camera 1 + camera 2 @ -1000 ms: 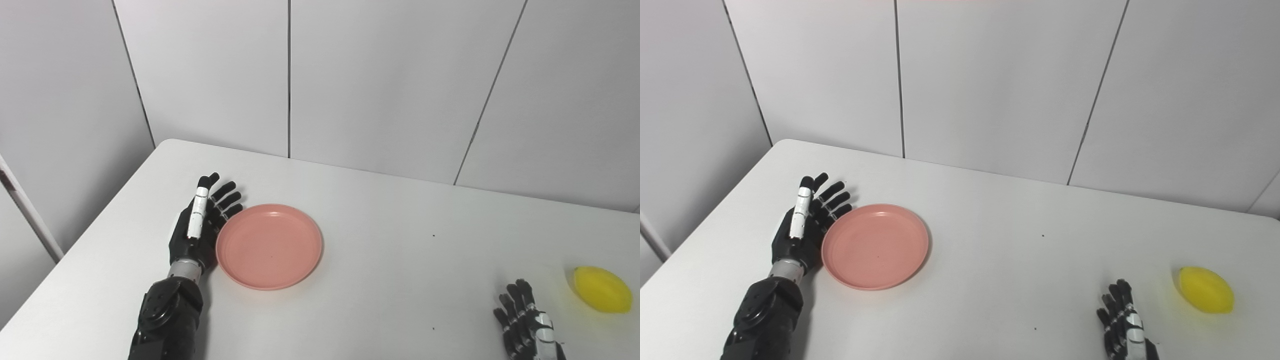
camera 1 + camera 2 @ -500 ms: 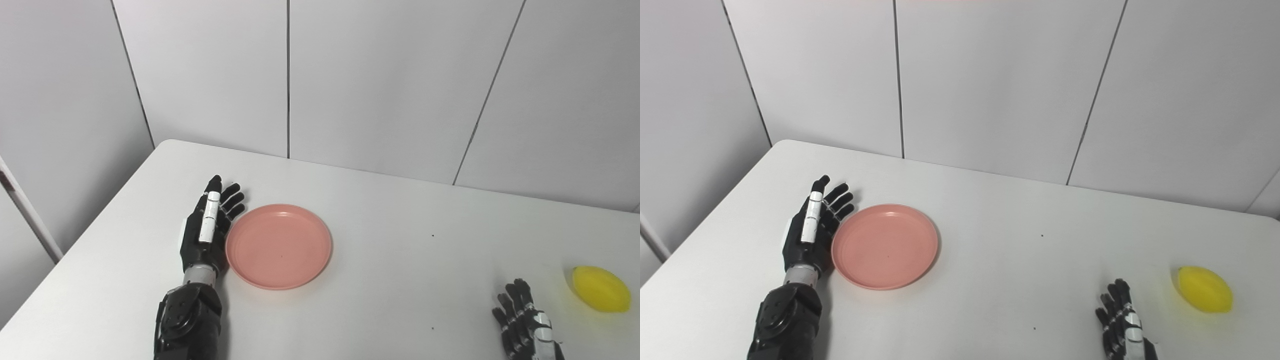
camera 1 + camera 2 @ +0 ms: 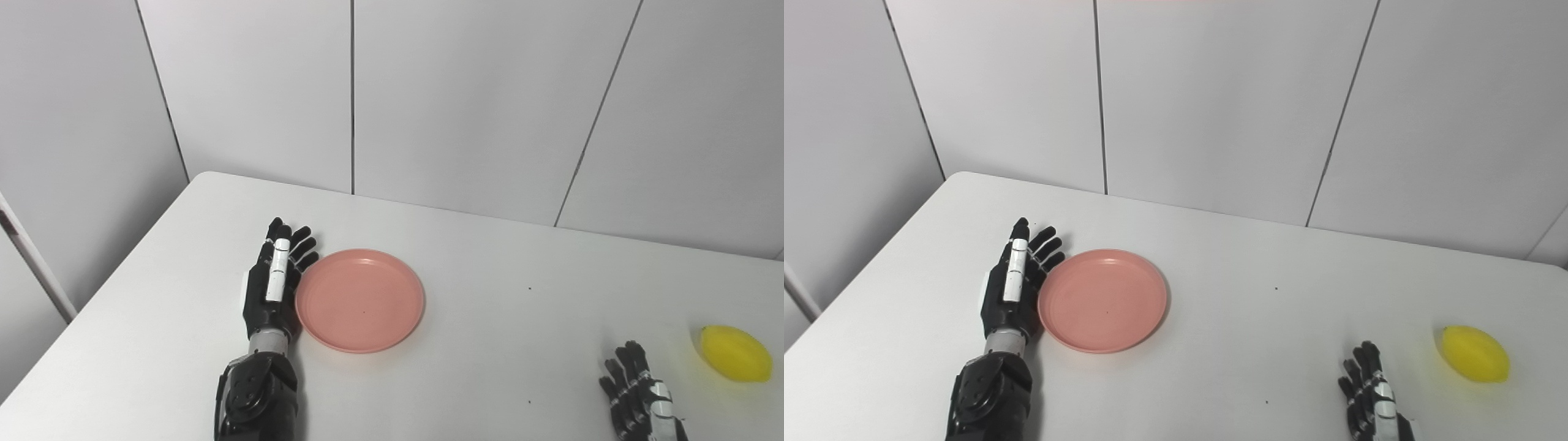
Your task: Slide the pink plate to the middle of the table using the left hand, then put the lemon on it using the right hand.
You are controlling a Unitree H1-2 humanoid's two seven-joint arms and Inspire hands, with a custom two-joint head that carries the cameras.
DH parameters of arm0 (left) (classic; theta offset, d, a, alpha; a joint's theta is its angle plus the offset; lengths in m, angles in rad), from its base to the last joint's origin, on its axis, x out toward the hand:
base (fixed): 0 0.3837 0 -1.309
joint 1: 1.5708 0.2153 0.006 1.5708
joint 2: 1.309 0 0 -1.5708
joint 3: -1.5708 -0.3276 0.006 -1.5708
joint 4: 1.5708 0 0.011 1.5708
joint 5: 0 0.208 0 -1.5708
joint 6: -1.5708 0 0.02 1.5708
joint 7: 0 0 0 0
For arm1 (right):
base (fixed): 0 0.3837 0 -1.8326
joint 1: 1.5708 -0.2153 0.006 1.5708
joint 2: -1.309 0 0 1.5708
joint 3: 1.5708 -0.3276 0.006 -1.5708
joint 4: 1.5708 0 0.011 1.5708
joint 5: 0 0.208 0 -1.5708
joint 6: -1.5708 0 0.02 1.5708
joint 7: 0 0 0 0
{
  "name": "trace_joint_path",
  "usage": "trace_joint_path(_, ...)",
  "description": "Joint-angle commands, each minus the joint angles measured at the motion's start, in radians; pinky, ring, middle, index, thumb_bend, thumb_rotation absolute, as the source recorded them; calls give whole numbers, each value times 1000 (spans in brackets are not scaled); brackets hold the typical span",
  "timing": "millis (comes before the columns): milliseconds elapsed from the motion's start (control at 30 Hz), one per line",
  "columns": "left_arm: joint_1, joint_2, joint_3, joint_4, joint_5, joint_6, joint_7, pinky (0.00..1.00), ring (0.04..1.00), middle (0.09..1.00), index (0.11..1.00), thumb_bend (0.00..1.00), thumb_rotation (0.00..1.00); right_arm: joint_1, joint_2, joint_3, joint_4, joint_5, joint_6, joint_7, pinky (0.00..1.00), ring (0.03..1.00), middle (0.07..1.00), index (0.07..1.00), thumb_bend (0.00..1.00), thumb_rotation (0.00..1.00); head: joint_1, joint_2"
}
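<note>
The pink plate [image 3: 360,300] lies flat on the white table [image 3: 478,245], left of its middle, with nothing on it. My left hand [image 3: 274,282] stands on edge against the plate's left rim, open, fingers stretched out and pointing away from me. A yellow lemon [image 3: 736,354] rests near the table's right edge. My right hand [image 3: 637,398] sits low at the bottom of the picture, left of the lemon and apart from it, open with fingers spread, partly cut off by the frame.
Grey wall panels stand behind the table's far edge. The table's left edge runs diagonally past my left arm [image 3: 257,398]. A few tiny dark specks [image 3: 530,288] dot the tabletop between plate and lemon.
My left hand has moved to the right, pushing the pink plate along the table with it. The lemon and right hand have stayed where they were.
</note>
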Motion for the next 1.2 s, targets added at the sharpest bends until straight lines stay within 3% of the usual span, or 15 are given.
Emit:
trace_joint_path(0,-14,-11,-17,20,7,6,0,771,772,766,950,699,700,8,9,5,-13,0,31,-5,1000,984,999,986,705,980,0,1)
trace_joint_path(200,-27,-14,-34,27,10,28,9,776,769,770,959,688,711,6,13,14,-19,-8,34,-10,1000,979,993,980,702,985,-10,8)
trace_joint_path(433,-30,-32,-38,26,-3,43,12,743,742,745,929,677,654,5,18,17,-26,0,50,-17,1000,978,993,970,709,962,-26,19)
trace_joint_path(833,-26,-42,-88,34,3,59,-2,816,788,757,915,670,689,6,23,38,-45,-22,57,-30,991,968,988,967,695,973,-64,40)
trace_joint_path(900,-32,-49,-86,30,-4,71,7,790,769,750,924,681,656,5,26,41,-48,-23,61,-32,996,973,994,968,696,973,-69,44)
trace_joint_path(1167,-34,-70,-95,24,-29,77,-15,763,770,771,945,663,690,1,41,54,-52,-47,61,-48,980,965,985,964,698,962,-103,49)
